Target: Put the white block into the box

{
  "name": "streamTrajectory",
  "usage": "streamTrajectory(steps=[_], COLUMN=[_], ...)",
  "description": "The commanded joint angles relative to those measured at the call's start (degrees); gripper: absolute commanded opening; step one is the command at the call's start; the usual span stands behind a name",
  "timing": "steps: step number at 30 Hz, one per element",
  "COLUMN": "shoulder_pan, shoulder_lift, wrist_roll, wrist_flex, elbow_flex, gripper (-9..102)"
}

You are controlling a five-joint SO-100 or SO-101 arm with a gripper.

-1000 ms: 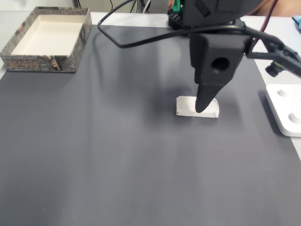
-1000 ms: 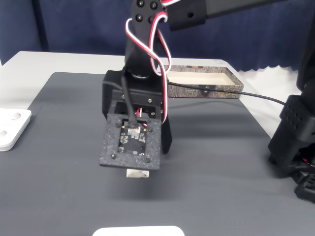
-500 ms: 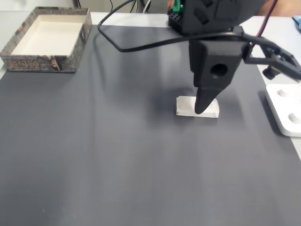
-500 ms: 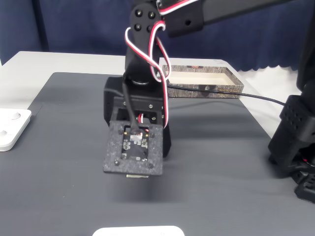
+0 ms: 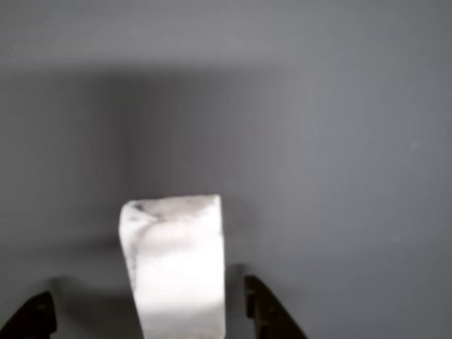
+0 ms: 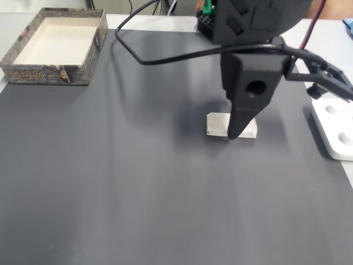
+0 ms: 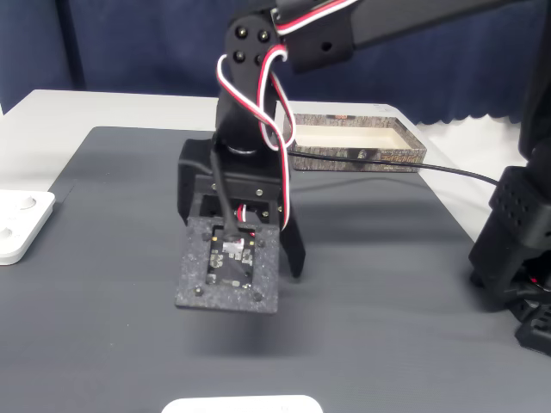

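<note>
The white block (image 5: pixel 175 267) lies flat on the dark grey mat, between my two black fingertips (image 5: pixel 267 311) in the other view. My gripper (image 5: pixel 148 316) is open and straddles the block, with a gap on each side. In a fixed view the black finger (image 6: pixel 237 124) comes down over the right half of the white block (image 6: pixel 217 124). The box (image 6: pixel 44 73) stands at the far left corner of the mat, well away from the gripper. Across the table, the box (image 7: pixel 357 157) sits behind the arm, and the wrist camera plate (image 7: pixel 228 262) hides the block.
A flat white device (image 6: pixel 337 130) lies at the mat's right edge, close to the arm's side bracket. A black cable (image 6: pixel 165 52) runs across the mat between the box and the arm. A white object (image 7: pixel 241 404) sits at the near edge.
The gripper has sunk lower over the white block, and the camera plate now covers the block in the view from across the table. The block has not moved.
</note>
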Motion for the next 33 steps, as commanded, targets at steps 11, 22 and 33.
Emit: streamTrajectory(steps=[11, 22, 33], shoulder_pan=[-0.26, -0.26, -0.09], shoulder_lift=[-0.09, 0.09, 0.09], wrist_roll=[0.79, 0.7, 1.05], wrist_flex=[-0.35, -0.35, -0.35], elbow_flex=[1.23, 1.23, 1.23], gripper=[35, 25, 15])
